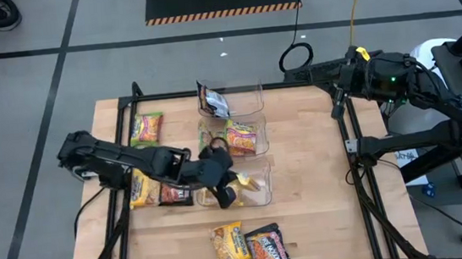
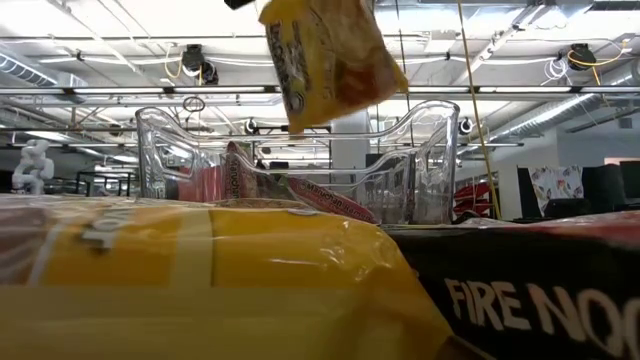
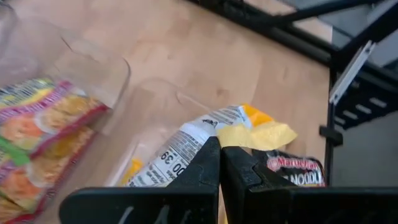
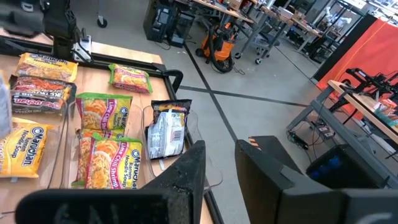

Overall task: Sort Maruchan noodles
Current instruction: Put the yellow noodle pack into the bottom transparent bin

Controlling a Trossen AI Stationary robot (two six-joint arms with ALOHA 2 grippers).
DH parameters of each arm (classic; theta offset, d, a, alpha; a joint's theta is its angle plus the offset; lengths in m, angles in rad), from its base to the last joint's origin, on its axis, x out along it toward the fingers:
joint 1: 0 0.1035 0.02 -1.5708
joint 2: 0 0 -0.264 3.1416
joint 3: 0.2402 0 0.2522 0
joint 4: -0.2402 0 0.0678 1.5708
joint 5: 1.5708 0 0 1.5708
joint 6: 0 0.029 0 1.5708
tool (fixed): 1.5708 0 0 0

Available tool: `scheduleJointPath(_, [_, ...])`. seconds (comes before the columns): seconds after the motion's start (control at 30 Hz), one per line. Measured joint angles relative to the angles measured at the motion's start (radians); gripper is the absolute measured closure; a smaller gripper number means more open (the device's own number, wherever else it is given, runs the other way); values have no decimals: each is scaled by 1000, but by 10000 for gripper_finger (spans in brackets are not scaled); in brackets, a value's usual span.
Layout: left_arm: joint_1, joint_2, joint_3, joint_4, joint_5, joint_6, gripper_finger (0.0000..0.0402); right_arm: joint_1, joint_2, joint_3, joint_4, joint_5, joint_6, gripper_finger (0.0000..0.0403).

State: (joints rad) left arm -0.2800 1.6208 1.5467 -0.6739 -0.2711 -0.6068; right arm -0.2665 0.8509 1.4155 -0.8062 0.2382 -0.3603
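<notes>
Wooden surface (image 1: 321, 180) carries three clear bins in a row down its middle; the left tool (image 3: 221, 163) is clamped on the edge of a yellow noodle packet (image 2: 325, 60), which hangs above the nearest bin (image 1: 259, 196), while the right tool (image 4: 219, 163) waits with jaws apart above the surface's back-right corner, well away from that bin. Packet judged light, floppy and glossy (it dangles and crinkles from the pinch), so a firm hold on the flat sealed seam seems best; other packets lie beside the bin (image 1: 153, 188) and nearer the front edge (image 1: 249, 245).
</notes>
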Motion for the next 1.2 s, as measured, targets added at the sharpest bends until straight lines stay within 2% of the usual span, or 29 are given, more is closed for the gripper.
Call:
scheduleJointPath(0.27, [1,64,0,35,70,-27,401,0,0,0,0,0,0,321])
scheduleJointPath(0.73, [-4,65,0,39,72,-86,401,0,0,0,0,0,0,321])
scheduleJointPath(1.0, [-4,65,0,3,34,-172,402,0,0,0,0,0,0,321])
scheduleJointPath(1.2, [-3,65,0,-34,-44,-331,402,0,0,0,0,0,0,321])
